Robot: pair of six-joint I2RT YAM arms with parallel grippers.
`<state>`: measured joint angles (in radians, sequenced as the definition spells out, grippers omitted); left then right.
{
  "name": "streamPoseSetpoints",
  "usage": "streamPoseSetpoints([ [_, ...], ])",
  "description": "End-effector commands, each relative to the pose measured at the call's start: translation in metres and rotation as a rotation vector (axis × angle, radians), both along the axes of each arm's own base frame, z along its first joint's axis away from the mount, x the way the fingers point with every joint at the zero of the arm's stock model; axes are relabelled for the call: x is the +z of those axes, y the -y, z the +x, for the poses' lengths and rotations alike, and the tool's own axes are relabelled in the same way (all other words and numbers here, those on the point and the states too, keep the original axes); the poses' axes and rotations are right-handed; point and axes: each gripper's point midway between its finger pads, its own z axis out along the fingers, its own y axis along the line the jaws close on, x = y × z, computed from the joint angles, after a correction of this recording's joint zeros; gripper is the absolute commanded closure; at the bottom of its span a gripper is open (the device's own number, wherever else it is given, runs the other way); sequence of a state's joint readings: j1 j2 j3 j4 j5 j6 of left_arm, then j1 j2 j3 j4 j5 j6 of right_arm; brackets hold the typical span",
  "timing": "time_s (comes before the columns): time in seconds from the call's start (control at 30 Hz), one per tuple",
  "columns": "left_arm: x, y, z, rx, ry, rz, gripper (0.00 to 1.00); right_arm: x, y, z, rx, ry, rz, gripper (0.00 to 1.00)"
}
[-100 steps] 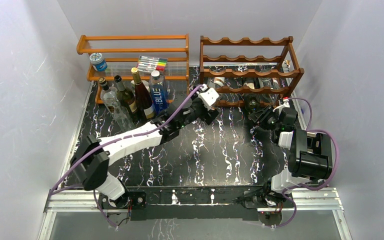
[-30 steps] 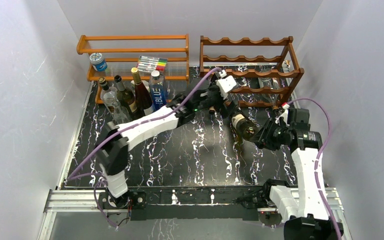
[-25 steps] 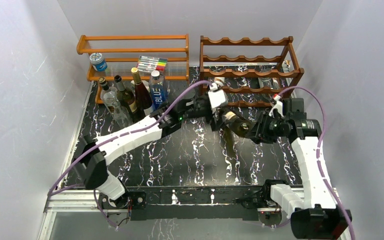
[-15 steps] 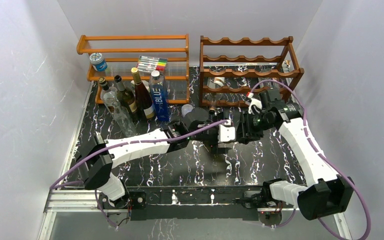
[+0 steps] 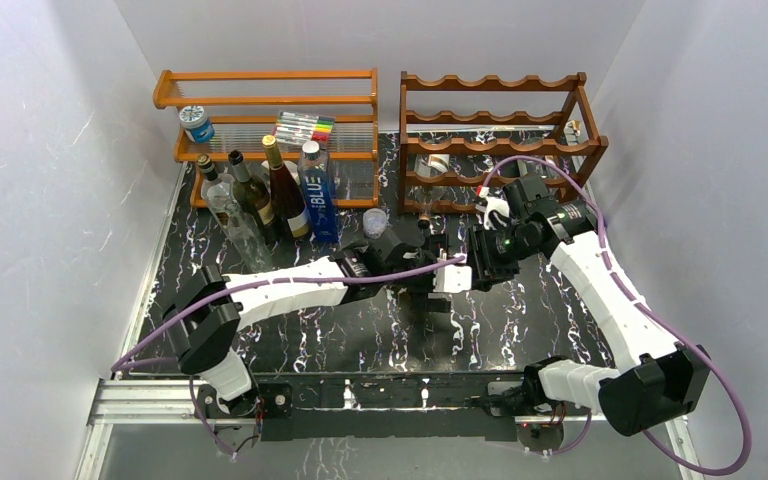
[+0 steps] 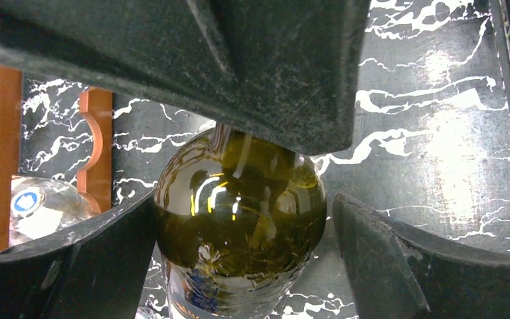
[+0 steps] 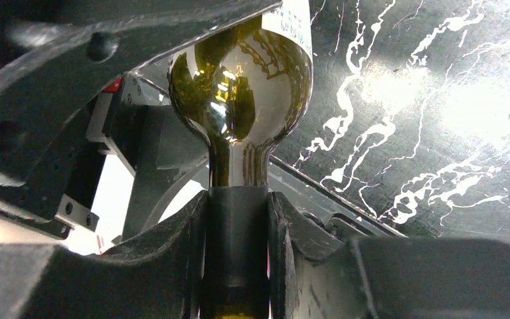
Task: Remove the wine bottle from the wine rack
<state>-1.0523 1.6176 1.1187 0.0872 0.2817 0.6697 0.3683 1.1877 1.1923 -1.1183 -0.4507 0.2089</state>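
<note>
Two grippers around one bottle here, but only one of them is actually holding it. My right gripper (image 7: 237, 219) is clamped tight on the neck of the wine bottle (image 7: 239, 86), which is dark olive-green glass with the edge of a white label showing further along the body. My left gripper (image 6: 244, 199) is spread wide, with the bottle's round body sitting between the fingers (image 6: 73, 266). One finger is just beside the glass and I can't tell if it touches. The other has a clear gap, so there's no squeeze from that side.

The bottle is out of the wine rack (image 5: 495, 115) and sits just in front of it, over the middle of the black, white-veined table (image 5: 360, 335). From the top view it's mostly hidden under my two wrists, so I can't say how it's tilted.

A clear glass bottle (image 6: 33, 212) lies low by the rack's rail. Well off to the left is the orange shelf (image 5: 265, 100) holding a pack of markers (image 5: 305, 128), with a row of standing bottles (image 5: 255, 200) in front of it.
</note>
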Motion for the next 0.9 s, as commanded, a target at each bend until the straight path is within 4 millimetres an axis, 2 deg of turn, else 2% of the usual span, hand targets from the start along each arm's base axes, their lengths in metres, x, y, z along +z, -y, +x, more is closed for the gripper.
streamPoseSetpoints([
  [0.0,0.008,0.005,0.004,-0.004,0.015,0.016,0.04,0.037,-0.019,0.013,0.06,0.124,0.108,1.0],
  [0.07,0.004,0.006,0.005,-0.001,0.002,0.028,0.13,0.039,-0.021,0.012,0.072,0.129,0.118,1.0],
  [0.2,0.004,0.003,0.01,0.043,0.002,0.035,0.47,0.044,-0.024,0.011,0.096,0.145,0.136,0.99],
  [0.33,0.011,-0.007,0.015,0.111,0.027,-0.007,0.65,0.046,-0.023,0.014,0.098,0.174,0.132,0.73],
  [0.5,0.026,-0.024,0.015,0.201,0.029,-0.097,0.74,0.052,-0.021,0.026,0.081,0.241,0.117,0.4],
  [0.63,0.033,-0.039,0.011,0.279,-0.022,-0.165,0.78,0.066,-0.024,0.04,0.063,0.318,0.125,0.16],
  [0.77,0.041,-0.055,0.008,0.358,-0.065,-0.241,0.8,0.088,-0.025,0.061,0.022,0.414,0.125,0.03],
  [0.87,0.055,-0.072,0.012,0.436,-0.07,-0.304,0.83,0.118,-0.02,0.077,-0.053,0.54,0.133,0.02],
])
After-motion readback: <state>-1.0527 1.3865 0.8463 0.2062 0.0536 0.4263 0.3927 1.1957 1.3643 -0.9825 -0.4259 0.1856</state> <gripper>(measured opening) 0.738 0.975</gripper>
